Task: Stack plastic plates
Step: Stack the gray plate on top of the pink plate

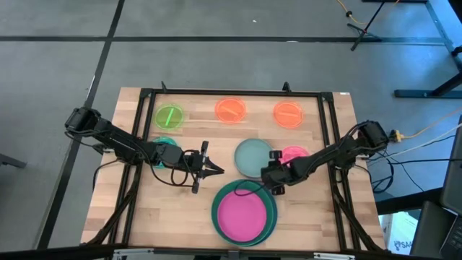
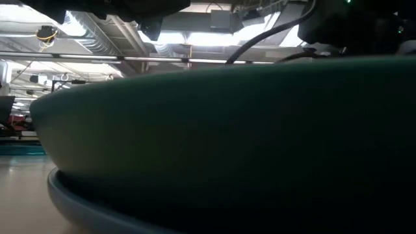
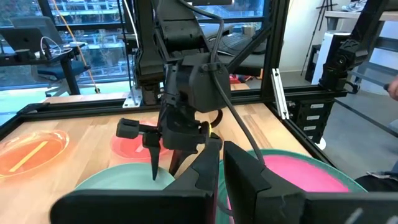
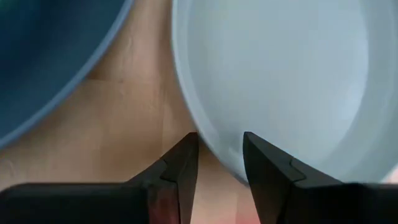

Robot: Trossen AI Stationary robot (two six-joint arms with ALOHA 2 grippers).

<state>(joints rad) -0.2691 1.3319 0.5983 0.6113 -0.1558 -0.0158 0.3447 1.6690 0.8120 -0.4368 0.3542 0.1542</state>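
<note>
A pale teal plate (image 1: 251,156) lies flat on the table's middle. My right gripper (image 1: 268,175) points down at its near right rim, open, with one finger over the plate and one over the bare wood (image 4: 219,165). A magenta plate (image 1: 242,215) lies in a large green plate (image 1: 268,217), which sits on a blue plate (image 2: 71,205). My left gripper (image 1: 219,171) hovers left of the pale plate, shut and empty. Another teal plate (image 1: 164,144) lies under my left arm. A small pink plate (image 1: 294,153) lies under my right arm. My right gripper has the pale teal plate's rim (image 4: 217,158) in the gap between its two fingers, which come from above, pointing down. The plate lies flat on the table. I cannot tell whether the fingers touch it.
A small neon green plate (image 1: 170,115) and two small orange plates (image 1: 231,110) (image 1: 288,114) lie in a row along the table's far side. A black frame (image 1: 231,92) runs around the table. The green plate's wall (image 2: 227,130) fills the low view.
</note>
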